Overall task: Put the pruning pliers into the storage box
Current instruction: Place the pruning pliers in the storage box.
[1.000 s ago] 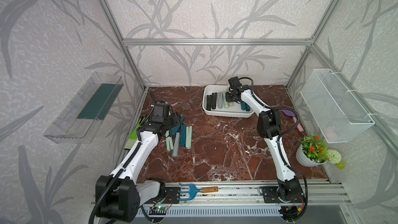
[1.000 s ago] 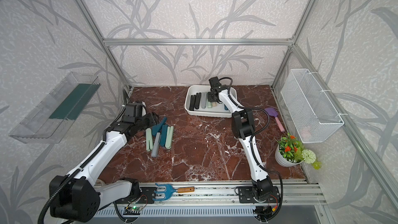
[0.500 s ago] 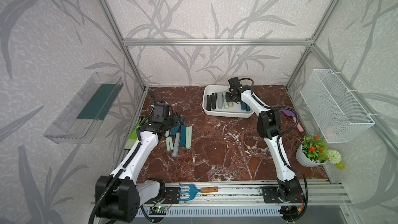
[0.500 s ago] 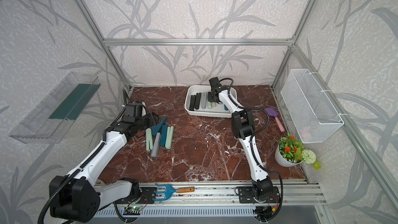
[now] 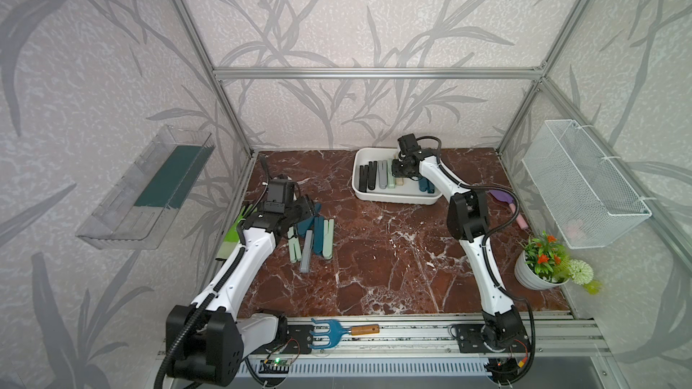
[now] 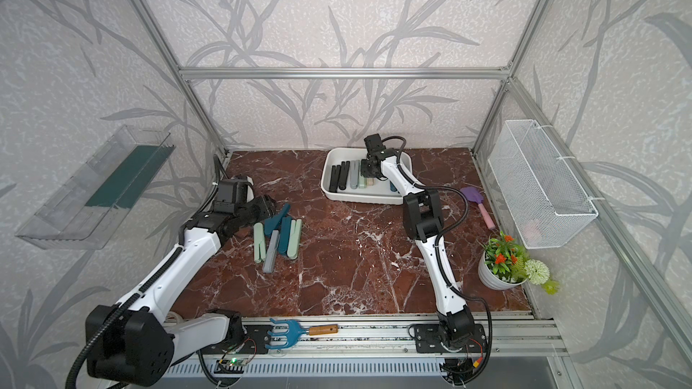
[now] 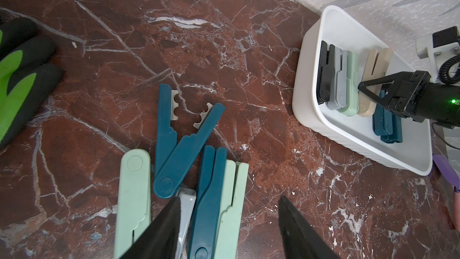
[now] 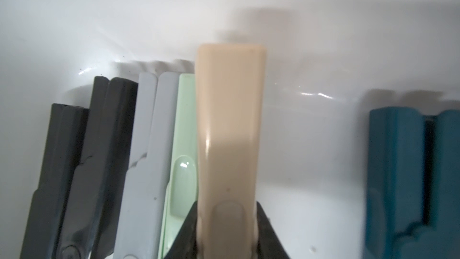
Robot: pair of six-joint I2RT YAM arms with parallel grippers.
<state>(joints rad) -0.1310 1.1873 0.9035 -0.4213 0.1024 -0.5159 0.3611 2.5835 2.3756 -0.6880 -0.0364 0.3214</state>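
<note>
About half of the task is judged done: two black, one grey, one mint and two teal pruning pliers (image 8: 146, 133) are laid in the storage box (image 5: 393, 199); a beige pair (image 8: 229, 120) is pinched by the right gripper (image 8: 227, 222) inside the box, beside the mint one, and is not yet released. Five loose pliers (image 5: 312, 233) are left on the table (image 5: 393, 256), just under the left gripper (image 7: 227, 201); its fingers are spread and nothing is held.

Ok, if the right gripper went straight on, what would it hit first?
Probably the floor of the storage box: the right gripper points down into it, shut on the beige pliers, which would touch first. Depth unclear.
</note>
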